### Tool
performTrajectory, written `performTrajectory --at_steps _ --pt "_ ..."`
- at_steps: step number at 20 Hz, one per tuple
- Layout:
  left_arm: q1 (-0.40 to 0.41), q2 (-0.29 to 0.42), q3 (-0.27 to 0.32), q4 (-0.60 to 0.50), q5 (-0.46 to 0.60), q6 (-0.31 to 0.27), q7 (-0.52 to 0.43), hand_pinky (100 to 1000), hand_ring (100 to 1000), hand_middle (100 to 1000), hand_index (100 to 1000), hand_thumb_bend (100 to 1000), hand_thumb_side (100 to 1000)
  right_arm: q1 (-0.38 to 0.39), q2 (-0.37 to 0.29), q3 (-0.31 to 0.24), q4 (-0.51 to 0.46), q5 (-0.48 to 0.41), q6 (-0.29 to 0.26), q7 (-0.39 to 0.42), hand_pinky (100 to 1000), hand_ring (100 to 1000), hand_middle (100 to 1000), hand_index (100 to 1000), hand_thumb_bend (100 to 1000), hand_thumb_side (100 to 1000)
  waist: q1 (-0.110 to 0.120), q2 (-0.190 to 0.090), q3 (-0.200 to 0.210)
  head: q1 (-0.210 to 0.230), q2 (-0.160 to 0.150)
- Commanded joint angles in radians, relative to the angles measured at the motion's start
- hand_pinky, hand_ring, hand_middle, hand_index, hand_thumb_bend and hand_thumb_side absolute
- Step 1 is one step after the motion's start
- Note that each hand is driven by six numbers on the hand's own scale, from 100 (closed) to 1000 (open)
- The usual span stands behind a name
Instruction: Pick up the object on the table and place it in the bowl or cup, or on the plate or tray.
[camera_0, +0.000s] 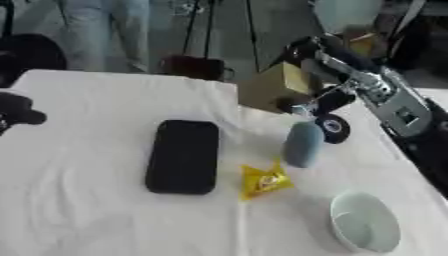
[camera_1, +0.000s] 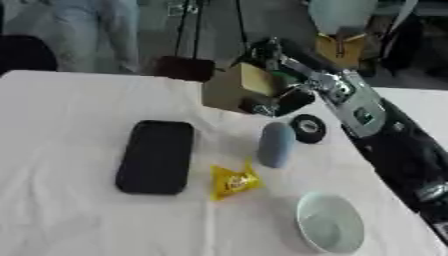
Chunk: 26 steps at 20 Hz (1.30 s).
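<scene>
White cloth covers the table (camera_0: 79, 210) where we work.

Closest to us sits our pale bowl (camera_0: 365, 222), empty, well below our right hand's fingers and a bit toward our body. A little farther is a yellow packet (camera_0: 262, 181). Beside it, on the left, lies a flat black tray (camera_0: 183, 156). Next comes a grey-blue oval thing (camera_0: 303, 144), standing just below our right fingers. A black ring, like a roll of tape (camera_1: 307, 128), rests just beside those fingers, right under them.

Our right hand (camera_1: 278, 102) comes in from the upper right. Its dark fingers (camera_0: 335, 100) look curled, and they grip a brown box. They hang near the tape roll and we see no sure touch with it. Our left hand (camera_0: 19, 112) shows only as a dark shape at the left edge, far from everything, and its fingers are hidden too.

We think the step now is lifting the brown box we grip. To do it well, we should lift slowly, keep the fingers closed around the box, and not knock over the oval thing beside it. Then we carry the box to the bowl.

Between the right fingers, above the table, hangs the brown box (camera_1: 234, 87).
</scene>
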Motion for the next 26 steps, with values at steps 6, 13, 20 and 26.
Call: performTrajectory --at_steps 6,13,20,26 --pt "-0.025 -0.009 -0.012 -0.021 0.015 0.008 -0.019 804 807 826 944 100 725 -0.027 0.007 -0.011 0.062 -0.182 0.123 0.154 271 269 237 542 100 100 -0.003 -0.016 0.012 -0.007 -0.005" --pt "-0.029 -0.012 -0.017 -0.021 0.019 0.008 -0.025 804 808 826 943 100 721 -0.032 0.001 -0.038 -0.006 -0.191 0.128 0.079 263 267 247 541 100 100 -0.011 -0.016 0.017 -0.009 -0.013" --pt "-0.046 -0.014 -0.031 -0.021 0.042 -0.007 -0.043 805 810 826 943 100 706 -0.037 -0.036 -0.073 -0.05 -0.351 0.212 -0.037 269 274 246 543 100 100 -0.016 -0.016 0.029 -0.027 -0.025" --pt "-0.051 -0.017 -0.036 -0.021 0.059 -0.015 -0.056 805 810 826 943 100 707 -0.045 -0.036 -0.061 -0.087 -0.424 0.258 0.031 271 272 241 540 100 100 -0.015 -0.013 0.043 -0.048 -0.033"
